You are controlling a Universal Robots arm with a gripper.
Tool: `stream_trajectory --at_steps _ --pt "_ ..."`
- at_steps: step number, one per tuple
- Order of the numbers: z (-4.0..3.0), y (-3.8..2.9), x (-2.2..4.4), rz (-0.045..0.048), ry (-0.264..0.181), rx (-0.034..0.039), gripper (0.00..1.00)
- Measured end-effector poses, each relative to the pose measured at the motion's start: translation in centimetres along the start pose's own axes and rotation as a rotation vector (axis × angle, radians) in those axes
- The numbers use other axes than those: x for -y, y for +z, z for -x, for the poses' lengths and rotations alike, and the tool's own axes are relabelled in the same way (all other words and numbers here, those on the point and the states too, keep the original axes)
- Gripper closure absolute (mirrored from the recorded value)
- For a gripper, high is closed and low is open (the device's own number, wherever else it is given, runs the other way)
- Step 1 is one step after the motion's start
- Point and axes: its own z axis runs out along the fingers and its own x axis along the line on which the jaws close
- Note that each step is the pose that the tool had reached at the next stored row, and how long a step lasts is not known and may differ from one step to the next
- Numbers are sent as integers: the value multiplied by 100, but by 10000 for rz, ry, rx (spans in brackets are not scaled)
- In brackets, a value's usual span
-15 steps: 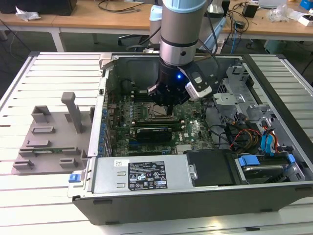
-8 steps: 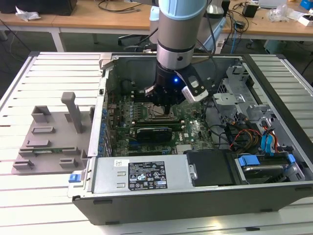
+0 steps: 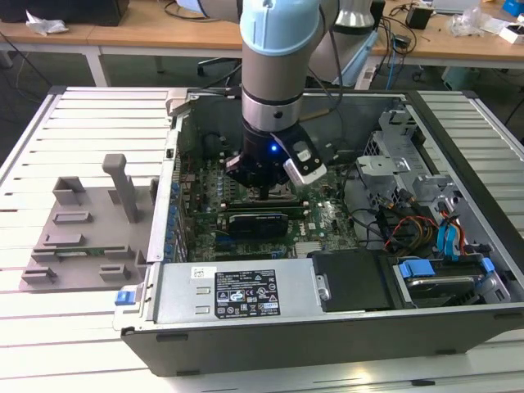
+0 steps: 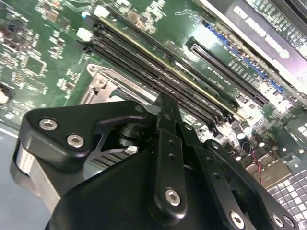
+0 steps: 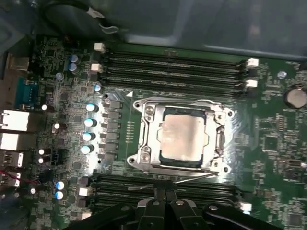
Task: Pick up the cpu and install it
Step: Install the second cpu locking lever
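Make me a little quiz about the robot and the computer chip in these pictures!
1. True or false: the cpu lies inside the metal socket frame on the motherboard.
2. In the exterior view, where is the tool? A) over the grey tray B) inside the open computer case C) above the wooden desks
3. Fill in: in the first wrist view, long black memory slots run on ____ sides of the socket.

Key: 1 true; 2 B; 3 two (both).
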Motion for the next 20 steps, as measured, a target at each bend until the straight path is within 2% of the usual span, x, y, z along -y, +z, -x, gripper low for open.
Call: stream_trajectory --at_steps 6,7,10,12,20 --pt "-37 119 6 6 -1 0 89" --pt "-66 133 4 6 -1 0 89" --pt "-157 135 -7 5 -1 1 89" --pt "-190 137 -26 21 0 3 89" --pt "-271 173 -140 50 -6 4 89"
